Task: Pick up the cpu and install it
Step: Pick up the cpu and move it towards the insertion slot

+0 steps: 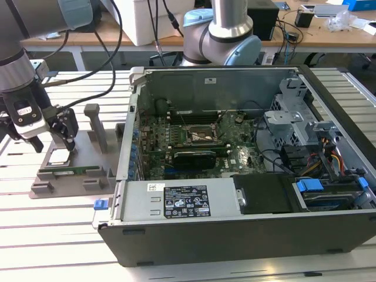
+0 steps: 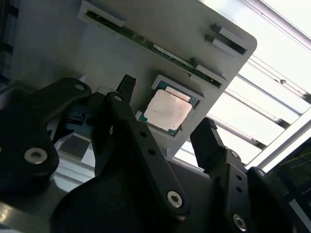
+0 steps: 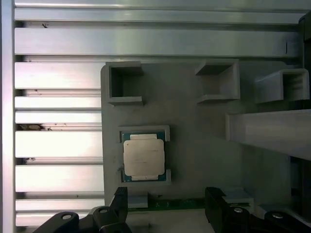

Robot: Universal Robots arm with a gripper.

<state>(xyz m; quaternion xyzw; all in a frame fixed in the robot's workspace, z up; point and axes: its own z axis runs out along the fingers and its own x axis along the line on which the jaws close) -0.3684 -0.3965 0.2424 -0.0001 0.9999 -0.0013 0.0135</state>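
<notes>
Pick-up step, approach phase, as I judge it. The gripper [image 1: 53, 145] hovers over the grey holder [image 3: 194, 145] at the exterior view's left. The holder rests on the slatted surface [image 1: 35, 235], beside the open computer case [image 1: 235, 229]. The fingers [image 2: 127, 85] are spread apart and carry nothing. The cpu [image 3: 143, 156] lies flat in its recess in the holder, metal top up, untouched. In the second wrist view it sits between the two fingertips but below them. A memory stick [image 2: 160, 48] lies in a slot of the same holder, just beside the recess. The motherboard socket [image 1: 200, 136] inside the case holds no chip that I can make out. In my judgement, this grasp calls for the fingers to straddle opposite edges of the chip, square to it and clear of the recess walls.
</notes>
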